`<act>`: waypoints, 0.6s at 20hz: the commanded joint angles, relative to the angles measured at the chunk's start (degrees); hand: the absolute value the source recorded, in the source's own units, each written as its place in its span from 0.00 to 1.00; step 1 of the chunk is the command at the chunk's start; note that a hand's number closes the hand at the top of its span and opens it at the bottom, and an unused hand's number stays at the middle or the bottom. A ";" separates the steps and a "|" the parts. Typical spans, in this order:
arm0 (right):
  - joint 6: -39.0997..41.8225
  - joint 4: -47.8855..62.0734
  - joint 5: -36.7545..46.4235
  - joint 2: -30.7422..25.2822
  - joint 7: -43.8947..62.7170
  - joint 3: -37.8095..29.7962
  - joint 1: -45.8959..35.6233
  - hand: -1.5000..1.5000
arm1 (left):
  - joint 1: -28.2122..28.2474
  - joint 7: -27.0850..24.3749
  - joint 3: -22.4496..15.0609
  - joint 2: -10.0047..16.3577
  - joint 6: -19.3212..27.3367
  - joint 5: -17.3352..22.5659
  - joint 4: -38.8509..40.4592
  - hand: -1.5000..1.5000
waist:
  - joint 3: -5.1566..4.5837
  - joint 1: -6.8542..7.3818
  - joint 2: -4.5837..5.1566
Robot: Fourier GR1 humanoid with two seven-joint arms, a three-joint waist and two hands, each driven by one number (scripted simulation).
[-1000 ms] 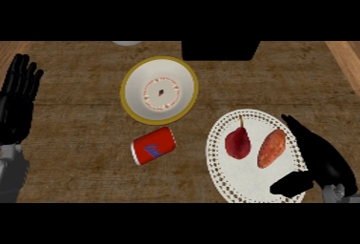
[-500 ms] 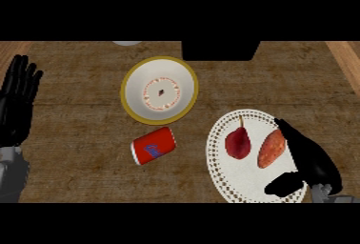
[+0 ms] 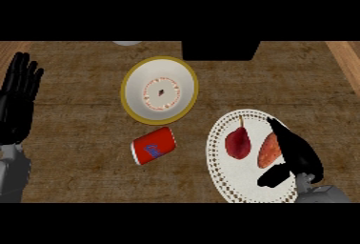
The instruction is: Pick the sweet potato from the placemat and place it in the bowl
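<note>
Only writing anywhere is on the small red can with a blue and white label (image 3: 153,145), lying on its side well to the left of the right hand (image 3: 299,155), and I can't read it. The orange-brown sweet potato (image 3: 268,150) is an elongated lump tapering at both ends. Its long axis runs mostly away from the robot, with the far end leaning a bit to the right. It sits on the round white lacy placemat (image 3: 221,177), right against the inner side of the right hand's fingers (image 3: 281,132), which stretch out straight along its right edge. The thumb is spread wide below its near end, so that hand's open and not wrapped round anything. A dark red pear (image 3: 237,141) lies just left of the potato, stem pointing away. The white bowl with a yellow rim (image 3: 127,90) is further off up-left on the brown wooden worktop (image 3: 84,167). The left hand (image 3: 17,95) rests open at the left edge, fingers up.
</note>
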 commanded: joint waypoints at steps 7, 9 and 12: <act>-1.87 14.52 2.62 2.32 -7.05 -5.88 -3.46 0.00 | -3.32 -2.15 1.82 0.13 -2.46 -1.27 5.14 0.50 | 0.00 0.02 0.09; 0.10 13.82 3.55 1.34 -7.02 -6.57 -3.27 0.00 | 3.99 -0.76 0.30 -2.60 -1.89 -1.54 -3.36 0.50 | 0.00 0.22 -0.02; -3.77 9.25 6.48 1.64 -11.26 -4.56 -0.06 1.00 | -1.04 -1.05 2.77 -1.31 -1.50 -1.19 1.62 0.50 | 0.00 -0.07 0.00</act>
